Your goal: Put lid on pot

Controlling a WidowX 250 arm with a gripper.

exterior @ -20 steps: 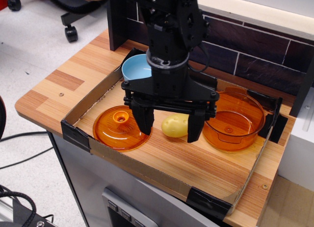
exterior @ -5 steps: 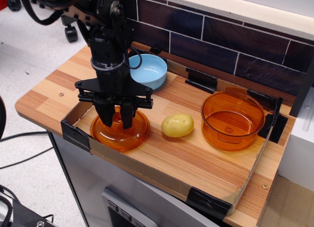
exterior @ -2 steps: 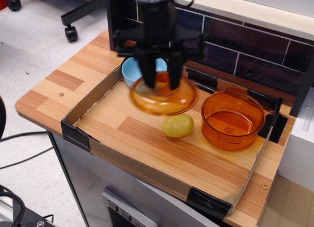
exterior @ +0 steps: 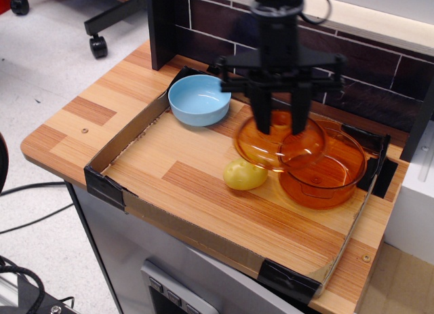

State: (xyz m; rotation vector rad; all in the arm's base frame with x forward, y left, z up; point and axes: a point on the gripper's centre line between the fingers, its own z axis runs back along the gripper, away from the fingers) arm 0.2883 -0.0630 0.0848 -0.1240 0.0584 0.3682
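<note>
My gripper is shut on the knob of the translucent orange lid and holds it in the air, a little blurred by motion. The lid hangs above the tray floor, overlapping the left rim of the deep orange pot, which stands at the tray's right end. The lid's knob is hidden between my black fingers. The lid is not seated on the pot; most of it is still left of the pot's middle.
A yellow potato lies just below and left of the lid. A light blue bowl sits at the tray's back left. Low cardboard walls ring the wooden tray. A dark brick wall runs behind.
The gripper went from open over the potato to shut on the lid at front left, lifted it, and carried it right; it now overlaps the pot's left rim.
</note>
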